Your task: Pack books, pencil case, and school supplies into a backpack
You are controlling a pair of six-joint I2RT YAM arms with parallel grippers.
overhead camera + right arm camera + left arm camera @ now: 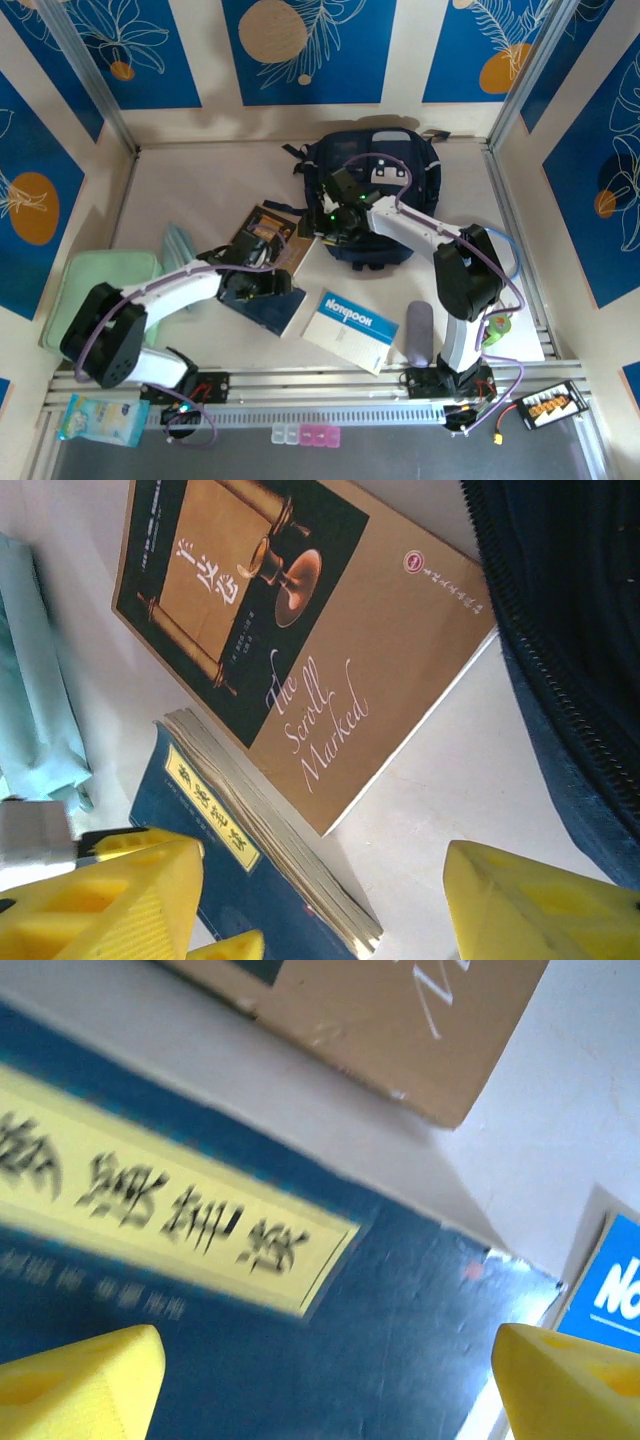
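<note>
So far nothing is packed | left gripper (258, 285) jaws apart, low over navy book (265, 312) | brown book (268, 238) at 8 o'clock from backpack (385, 175) | right gripper (335, 215) jaws apart, empty | notebook (350, 330) at 6, pencil case (419, 335) at 5, both left out | right wrist view reads "The Scroll Marked"; too small from top.

The top view looks steeply down from above and behind the arm bases. It takes in the whole counter (200, 180), with the dark navy book (272, 308) near its middle. The left wrist camera hangs very close over the navy book, tilted, so the cover blurs; the brown book (400, 1020) shows just beyond it. The right wrist camera looks down from farther off, catching both books and the backpack (570, 630) edge beside them. All three views share the two books.
</note>
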